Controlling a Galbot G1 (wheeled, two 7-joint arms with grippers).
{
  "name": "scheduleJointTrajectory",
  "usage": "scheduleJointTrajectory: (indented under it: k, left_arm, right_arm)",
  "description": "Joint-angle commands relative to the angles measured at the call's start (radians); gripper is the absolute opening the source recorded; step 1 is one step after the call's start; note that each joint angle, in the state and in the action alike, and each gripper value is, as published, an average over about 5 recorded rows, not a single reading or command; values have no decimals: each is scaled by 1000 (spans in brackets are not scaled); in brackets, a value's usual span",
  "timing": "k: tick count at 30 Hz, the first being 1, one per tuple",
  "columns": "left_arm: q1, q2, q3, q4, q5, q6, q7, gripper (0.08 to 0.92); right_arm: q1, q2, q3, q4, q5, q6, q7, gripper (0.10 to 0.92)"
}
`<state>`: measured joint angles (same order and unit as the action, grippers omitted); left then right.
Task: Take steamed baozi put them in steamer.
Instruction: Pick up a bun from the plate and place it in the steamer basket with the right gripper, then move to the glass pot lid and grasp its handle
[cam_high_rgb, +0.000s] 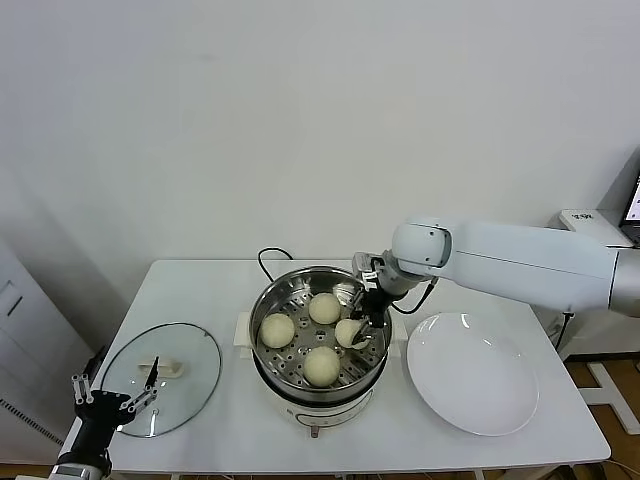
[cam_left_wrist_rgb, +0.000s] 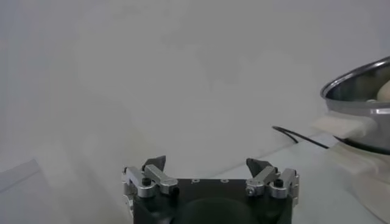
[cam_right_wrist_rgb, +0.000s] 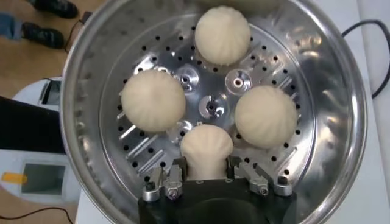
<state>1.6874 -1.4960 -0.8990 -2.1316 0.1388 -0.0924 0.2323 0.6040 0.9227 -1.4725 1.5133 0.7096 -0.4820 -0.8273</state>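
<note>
Progress: I judge the task nearly finished, with three buns set down and the last one being released over the tray.
Steamer: it stands mid-bench between the glass lid and the white plate, lid off, perforated tray showing.
Steamed baozi: I count four, all inside the steamer's rim; in the head view one lies near me, one on the left, one at the far side, and the fourth on the right side under my right claw.
Right claw: opening around that fourth bun, the two fingers letting go of its sides; the right wrist view shows the bun at tray level, but I cannot tell whether it rests on the metal or hangs just above it.
Left claw: spread wide and holding nothing, parked well up at the bench's near left corner beside the lid.
Plate: bare, so I see no bun left to fetch.
Remaining: by my reckoning, only fully letting go of the fourth bun and lifting the right arm out of the pot.
Bench: white top, black cord trailing behind the steamer.
</note>
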Motion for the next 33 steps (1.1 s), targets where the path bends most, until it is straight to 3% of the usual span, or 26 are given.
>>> scheduleJointTrajectory:
  k: [1,11,17,23,28,33]
  left_arm:
    - [-1,1,0,-1,-2,1,0,823]
    - [-5,6,4,1,-1,3,2,823]
    - [-11,8,3,8,-4,4,-1,823]
    - [-21,17,11,4,-3,9,-4,823]
    - [-33,30,11,1,-9,19,-17,823]
    - [-36,37,22,-15,-5,27,-27,823]
  right_arm:
    - [-11,-5,-4,7,-9,-15,27,477]
    - [95,-30,16,12,90,15,-25,760]
    - [61,-86,166,-49,212,68,19,821]
    - [-234,-154,537,-127,356,223,436,823]
    - [-578,-164,946,-151,364,376,809,823]
    - [-916,-139,1332,-164,295,472,994,823]
